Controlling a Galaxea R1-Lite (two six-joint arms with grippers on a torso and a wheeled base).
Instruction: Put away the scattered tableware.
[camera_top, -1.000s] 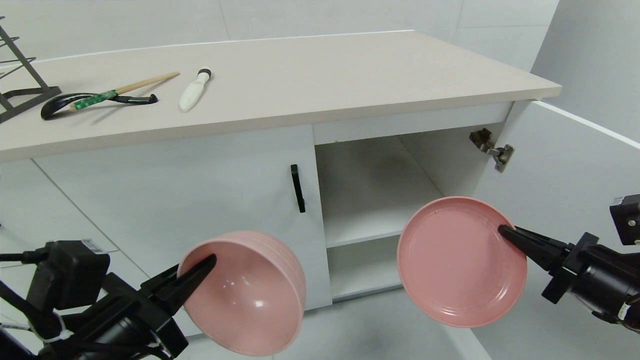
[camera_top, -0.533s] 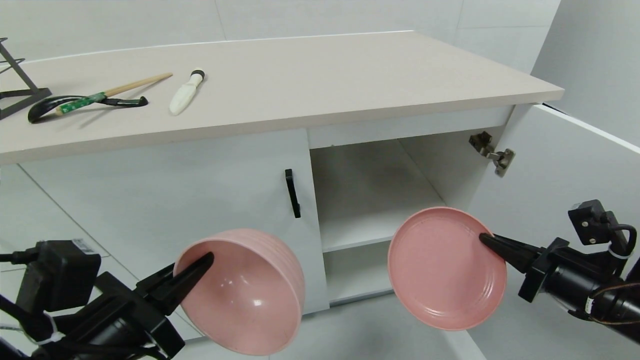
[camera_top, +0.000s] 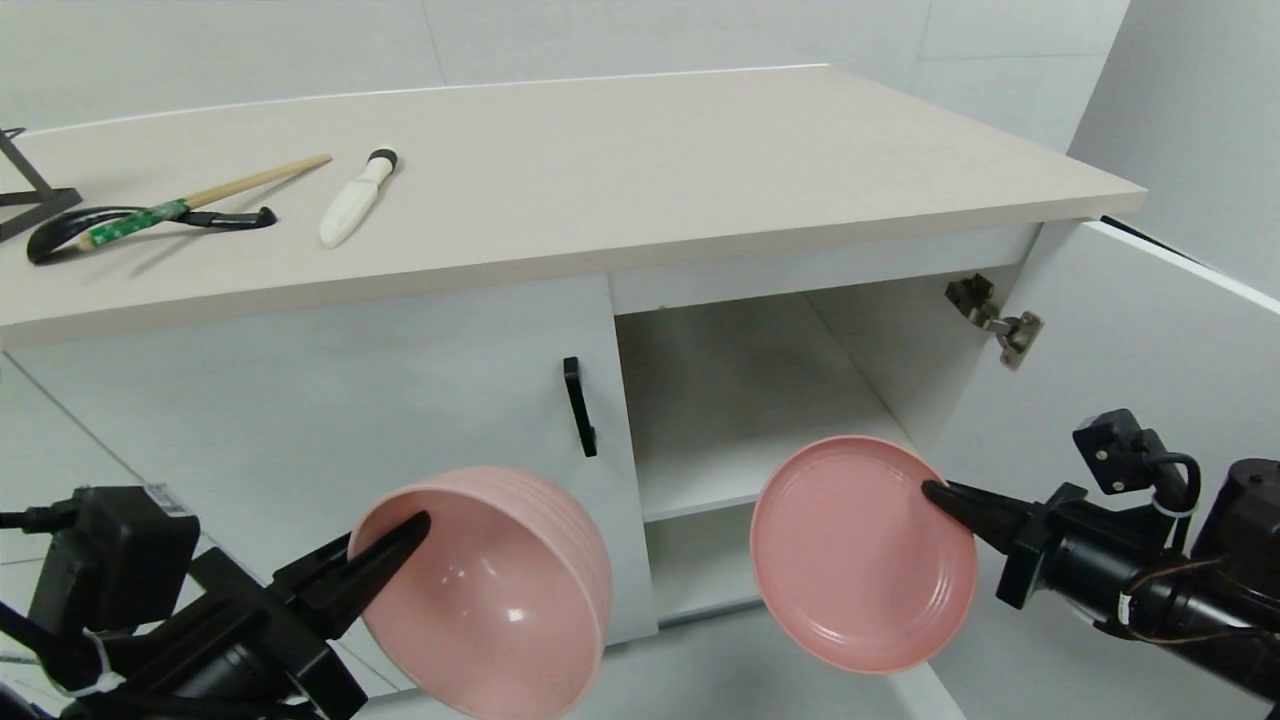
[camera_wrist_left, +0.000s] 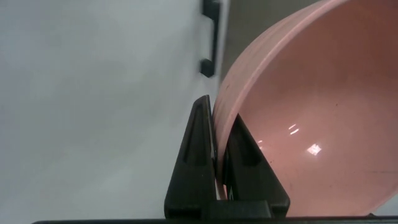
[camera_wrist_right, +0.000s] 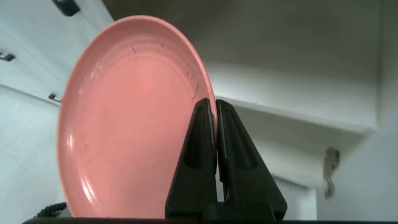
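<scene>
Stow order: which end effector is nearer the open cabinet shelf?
Right. Right end effector, with plate, sits before the shelf; left end effector, with bowl, before the closed door.

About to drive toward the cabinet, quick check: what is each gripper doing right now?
Left gripper: shut on the rim of the pink bowl.
Right gripper: shut on the rim of the pink plate.
</scene>
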